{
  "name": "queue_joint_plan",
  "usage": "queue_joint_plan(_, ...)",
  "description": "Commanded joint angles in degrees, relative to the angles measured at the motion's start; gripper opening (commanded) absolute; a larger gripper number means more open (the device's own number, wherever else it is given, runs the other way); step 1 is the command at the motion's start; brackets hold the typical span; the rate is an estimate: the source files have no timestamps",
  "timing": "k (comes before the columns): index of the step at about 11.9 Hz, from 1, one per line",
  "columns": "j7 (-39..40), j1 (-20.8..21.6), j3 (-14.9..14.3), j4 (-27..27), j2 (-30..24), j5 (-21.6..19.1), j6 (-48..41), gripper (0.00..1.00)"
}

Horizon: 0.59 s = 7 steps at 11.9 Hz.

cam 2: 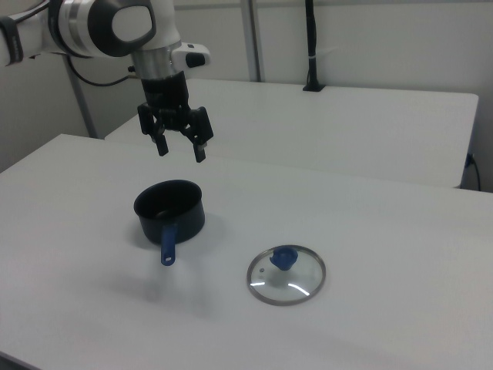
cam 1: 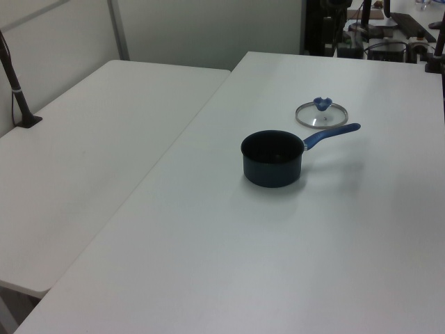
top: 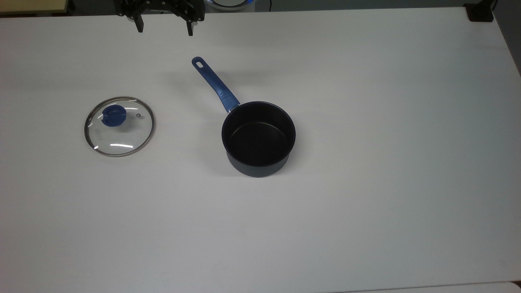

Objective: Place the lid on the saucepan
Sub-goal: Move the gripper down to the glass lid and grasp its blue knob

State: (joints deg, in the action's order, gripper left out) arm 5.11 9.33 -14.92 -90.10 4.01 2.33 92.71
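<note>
The glass lid (top: 119,126) with its blue knob (top: 113,115) lies flat on the white table (top: 366,183), at the top view's left. The dark saucepan (top: 258,138) stands upright near the table's middle, empty, its blue handle (top: 215,84) pointing to the top view's upper left. My gripper (top: 165,28) hangs open at the top edge of the top view, well above the table and apart from both objects. In the right view the gripper (cam 2: 181,149) hovers high above the saucepan (cam 2: 170,210), with the lid (cam 2: 286,274) to the right view's right. The left view shows lid (cam 1: 321,114) behind saucepan (cam 1: 272,158).
A second white table (cam 1: 90,160) adjoins at the left view's left, with a black post (cam 1: 17,83) on it. A black object (top: 480,12) sits at the top view's upper right corner. Equipment stands beyond the table's far end (cam 1: 389,35).
</note>
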Motion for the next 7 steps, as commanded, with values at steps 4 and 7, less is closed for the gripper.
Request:
queue_joint_plan(4, -0.54, -0.54, -0.72, 0.01, -0.93, 0.83, 0.46, 1.00)
queue_joint_plan(7, -0.36, -1.76, -0.81, 0.10, -0.67, 0.74, 0.81, 1.00)
